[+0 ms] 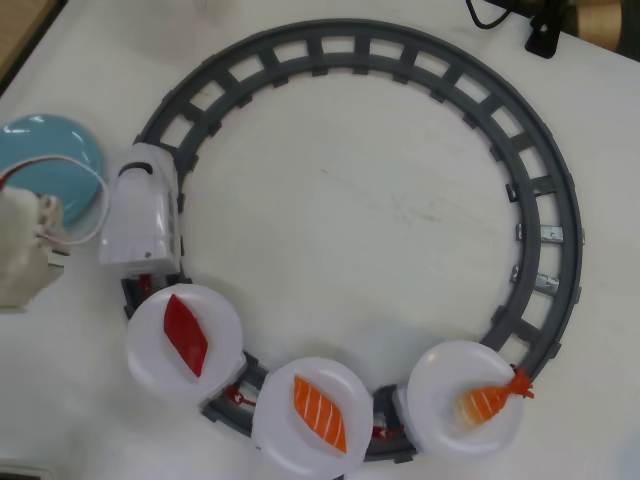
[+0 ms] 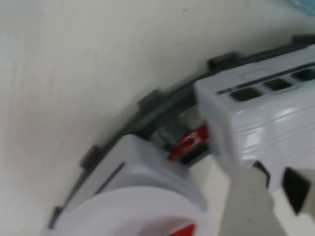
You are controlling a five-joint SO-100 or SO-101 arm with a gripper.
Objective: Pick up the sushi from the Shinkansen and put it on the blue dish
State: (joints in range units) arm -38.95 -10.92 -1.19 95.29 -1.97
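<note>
The dark-red sushi (image 1: 185,335) lies on the first white plate (image 1: 150,360) behind the white Shinkansen engine (image 1: 145,210) on the grey ring track (image 1: 545,190). The blue dish (image 1: 50,165) sits at the left edge, beside the engine's nose. The white end of my arm (image 1: 25,250) is at the left edge, over the dish's near rim and left of the engine; its jaws do not show there. The blurred wrist view shows the engine's side (image 2: 266,118), the plate car (image 2: 142,196), a sliver of the sushi (image 2: 184,230) and two finger (image 2: 251,201) tips.
Two more plate cars follow on the track: one with an orange white-striped piece (image 1: 320,412), one with an orange shrimp piece (image 1: 485,398). A red coupling (image 2: 189,142) joins engine and first car. A black cable and stand (image 1: 540,25) lie at the top right.
</note>
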